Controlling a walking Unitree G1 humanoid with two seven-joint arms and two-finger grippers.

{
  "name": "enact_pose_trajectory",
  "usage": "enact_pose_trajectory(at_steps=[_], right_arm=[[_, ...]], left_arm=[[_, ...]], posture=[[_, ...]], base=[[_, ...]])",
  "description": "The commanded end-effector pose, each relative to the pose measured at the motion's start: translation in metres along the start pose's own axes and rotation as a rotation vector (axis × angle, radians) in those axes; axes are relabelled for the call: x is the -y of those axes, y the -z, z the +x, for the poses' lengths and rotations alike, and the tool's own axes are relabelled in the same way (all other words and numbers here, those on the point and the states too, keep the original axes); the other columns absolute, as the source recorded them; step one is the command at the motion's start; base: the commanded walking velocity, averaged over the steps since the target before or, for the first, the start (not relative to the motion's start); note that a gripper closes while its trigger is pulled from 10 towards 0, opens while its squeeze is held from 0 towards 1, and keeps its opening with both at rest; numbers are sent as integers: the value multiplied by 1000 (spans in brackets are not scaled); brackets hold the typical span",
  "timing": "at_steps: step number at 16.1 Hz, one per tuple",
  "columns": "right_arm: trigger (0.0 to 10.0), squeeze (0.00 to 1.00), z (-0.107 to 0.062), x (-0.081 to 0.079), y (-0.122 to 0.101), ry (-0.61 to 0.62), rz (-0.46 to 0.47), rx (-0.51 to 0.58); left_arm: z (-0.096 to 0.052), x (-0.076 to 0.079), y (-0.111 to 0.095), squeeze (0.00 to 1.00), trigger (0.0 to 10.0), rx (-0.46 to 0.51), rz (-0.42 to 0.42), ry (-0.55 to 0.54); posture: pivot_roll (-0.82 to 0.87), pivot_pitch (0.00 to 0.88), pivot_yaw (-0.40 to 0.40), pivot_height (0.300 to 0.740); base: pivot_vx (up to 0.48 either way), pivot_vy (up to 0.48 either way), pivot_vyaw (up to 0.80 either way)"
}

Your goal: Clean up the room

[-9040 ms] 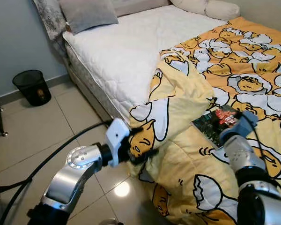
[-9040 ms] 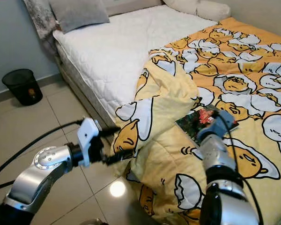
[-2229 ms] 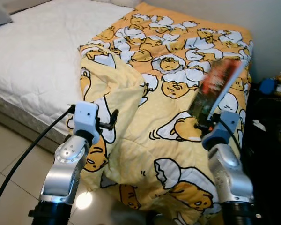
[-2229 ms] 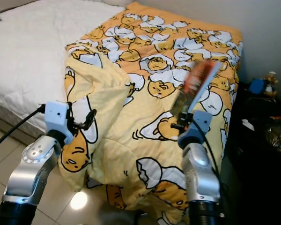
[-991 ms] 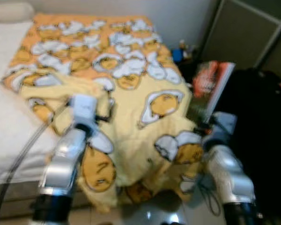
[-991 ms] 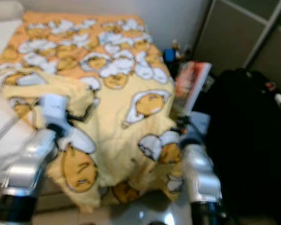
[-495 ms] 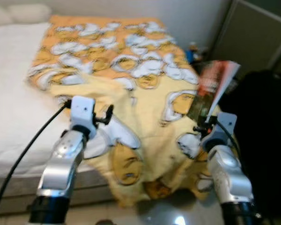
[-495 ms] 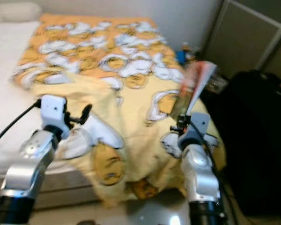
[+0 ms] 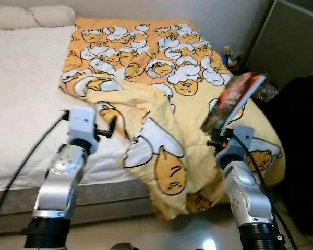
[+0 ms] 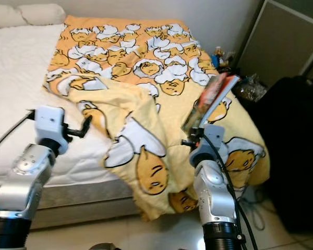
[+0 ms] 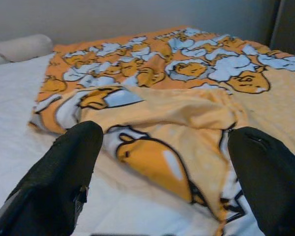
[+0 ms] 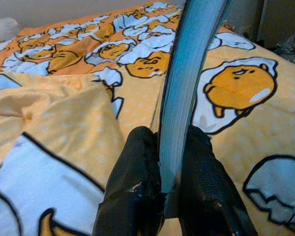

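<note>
The bed [image 9: 21, 104] runs to the robot's left, tiled floor [image 10: 146, 234] along its edge, a black suitcase [image 10: 292, 151] at right; the right gripper [image 12: 168, 184] pinches a book [image 9: 232, 101] upright over the yellow blanket [image 9: 161, 104]; the left gripper [image 11: 162, 167] hangs spread wide above the blanket's folded edge; the wrist view shows the book's page edge.

One bed [image 9: 21, 99], one blanket [image 9: 161, 88], one book [image 9: 230, 101], two pillows [image 9: 52, 15], one suitcase [image 10: 292, 151].
</note>
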State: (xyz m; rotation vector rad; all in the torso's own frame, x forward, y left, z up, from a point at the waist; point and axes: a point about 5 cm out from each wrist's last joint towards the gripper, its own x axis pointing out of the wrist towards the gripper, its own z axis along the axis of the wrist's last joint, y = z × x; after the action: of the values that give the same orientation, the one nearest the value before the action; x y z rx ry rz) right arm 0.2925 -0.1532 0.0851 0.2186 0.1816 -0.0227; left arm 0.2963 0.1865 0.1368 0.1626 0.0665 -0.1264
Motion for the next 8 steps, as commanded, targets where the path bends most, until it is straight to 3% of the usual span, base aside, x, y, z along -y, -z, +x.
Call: enact_pose_trajectory(at_steps=[1,8], right_arm=[[10000,0,2,6,-13,18,-11,62],[10000,0,4,5,-14,18,-6,67]], left_arm=[[3,9,-2,180,10000,7,-5,34],[4,9,-2,184,10000,7,-7,35]], posture=[[103,0,-18,740],[105,0,-18,740]], base=[[0,416,0],[0,419,0]])
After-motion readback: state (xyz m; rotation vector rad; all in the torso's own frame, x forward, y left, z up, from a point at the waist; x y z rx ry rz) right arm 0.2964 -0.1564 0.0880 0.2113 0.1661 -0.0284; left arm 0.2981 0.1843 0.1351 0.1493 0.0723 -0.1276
